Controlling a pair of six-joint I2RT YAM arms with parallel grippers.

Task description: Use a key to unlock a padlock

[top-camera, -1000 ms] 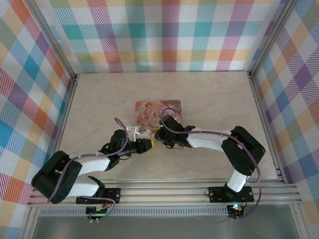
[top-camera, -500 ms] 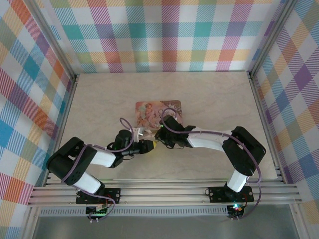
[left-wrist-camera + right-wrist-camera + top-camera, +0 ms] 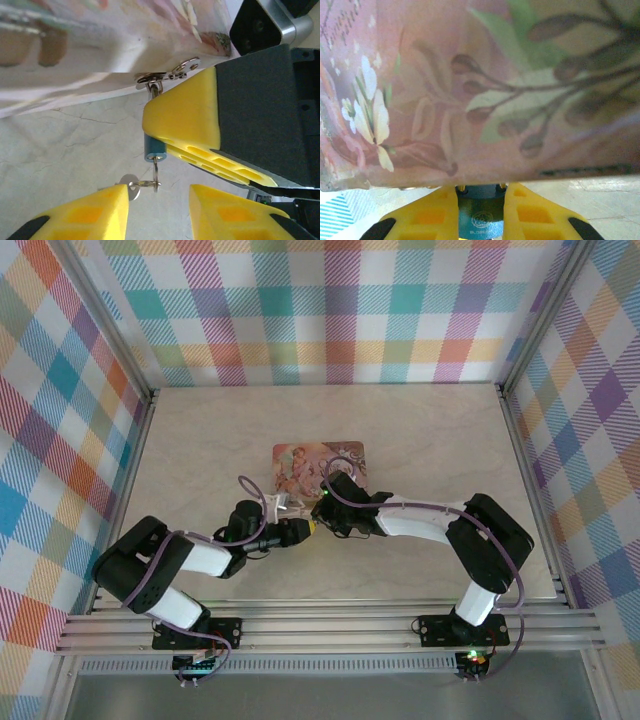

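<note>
We look down on a pale, marble-veined bench (image 3: 200,440) walled in by bright plaid panels (image 3: 330,310), with a pink illustrated tin (image 3: 300,462) lying near its middle. Both arms reach in to the tin's near edge, where their yellow tips almost meet. From the right wrist we see the right pincer (image 3: 480,194) clamped on the padlock (image 3: 480,220), one yellow finger (image 3: 427,216) on each side of its body. That body is a small teal-blue block with a round stamped mark on its face and two small pins at its top, tucked just under the tin's edge. From the left wrist we see the padlock as a short blue barrel pressed against the right pincer's yellow finger. Its silvery shackle (image 3: 154,89) runs up to a metal hasp and short links at the tin's rim. Under the body the key stands edge-on in the keyhole, with a thin wire ring through its head carrying a second key (image 3: 130,181), a tiny flat metal piece. The left pincer (image 3: 159,205) stands just below with its fingers apart, holding nothing; the second key lies right beside its left finger (image 3: 85,212), though we cannot tell whether they touch.
</note>
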